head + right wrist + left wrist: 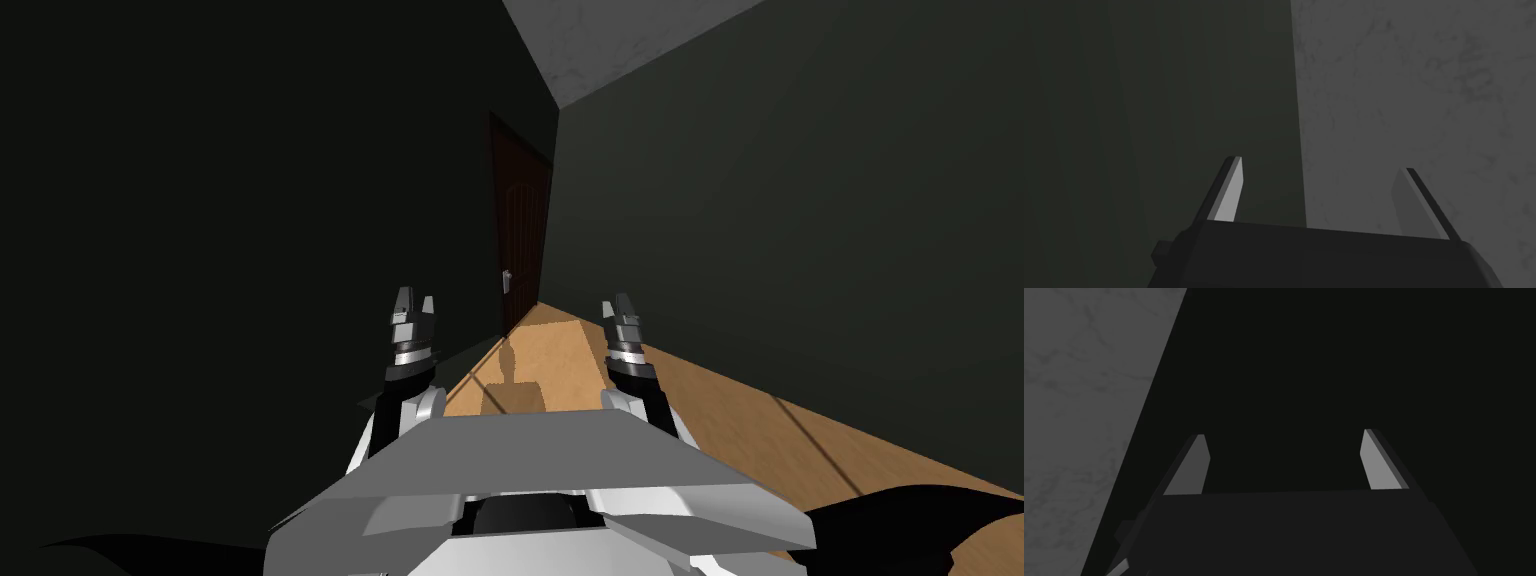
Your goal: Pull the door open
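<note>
Hanging forward above the floor (575,365), the left pincer (414,298) stood spread, its fingers (1191,465) wide apart with nothing between them. Ahead of it, between the two pincers' lines and well apart from both, the dark brown door (520,225) sat in the wall (250,200) on the left pincer's side. It seemed shut, though the dimness made that hard to judge. Its small pale handle (507,281) lay by the edge nearer the pincers. The right pincer (620,302) hung level with the left, equally spread, its fingers (1229,192) empty.
</note>
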